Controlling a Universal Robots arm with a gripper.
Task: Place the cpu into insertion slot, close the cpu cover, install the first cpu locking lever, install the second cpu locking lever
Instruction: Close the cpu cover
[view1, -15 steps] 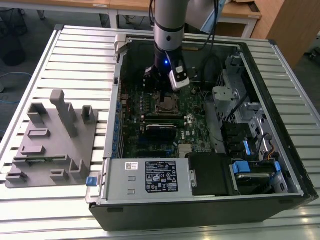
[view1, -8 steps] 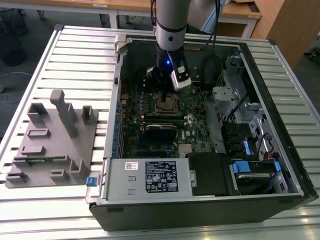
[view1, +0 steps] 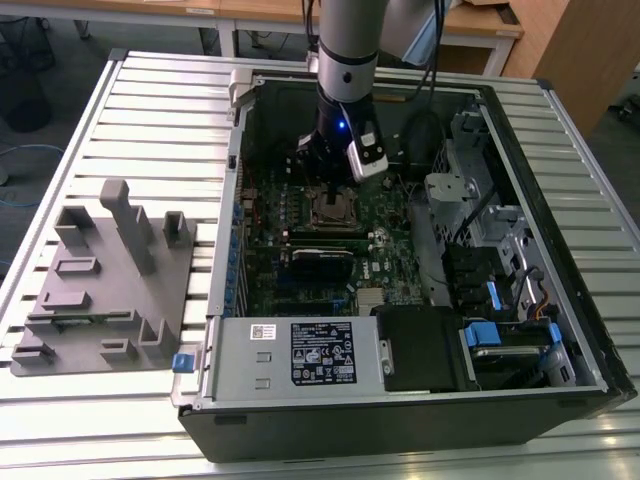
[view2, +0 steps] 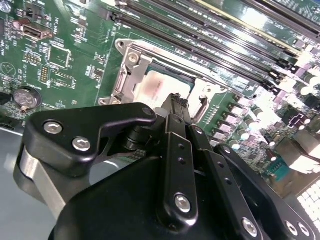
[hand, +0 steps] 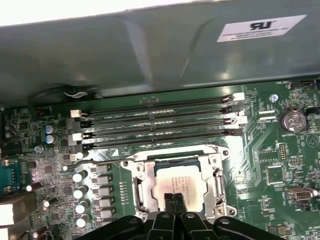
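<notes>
The arm comes down from the top of the exterior view, almost upright, its pale grey forearm ending in a dark wrist that reaches into the open computer case (view1: 560, 200) lying on a slatted metal table (view1: 150, 110). The gripper (view1: 333, 192) points straight down at the green motherboard (hand: 280, 160), directly above the socket area. In the first wrist view the gripper (hand: 175, 201) has its two black fingers (hand: 169, 204) pressed side by side with nothing between them, their tips low over the near edge of the cpu (hand: 186, 181); whether they touch its metal top cannot be told. The cpu sits flat inside the insertion slot (hand: 176, 161), whose dark edge shows as a thin band around the chip. The cpu cover (hand: 147, 180) lies down over it, its silver frame bordering the chip on all sides, with the chip's top showing through the window. A thin locking lever (hand: 92, 162) lies low along the side of the socket that faces the long memory slots (hand: 155, 117), its free end reaching past the socket's corner; whether it is hooked down is unclear. In the second wrist view the gripper (view2: 176, 103) shows the same closed tips just beside the pale cpu (view2: 159, 85), with the cover (view2: 131, 70) framing it. On the table toward the exterior view's left, close beside the case, stands a grey moulded fixture (view1: 100, 290).
</notes>
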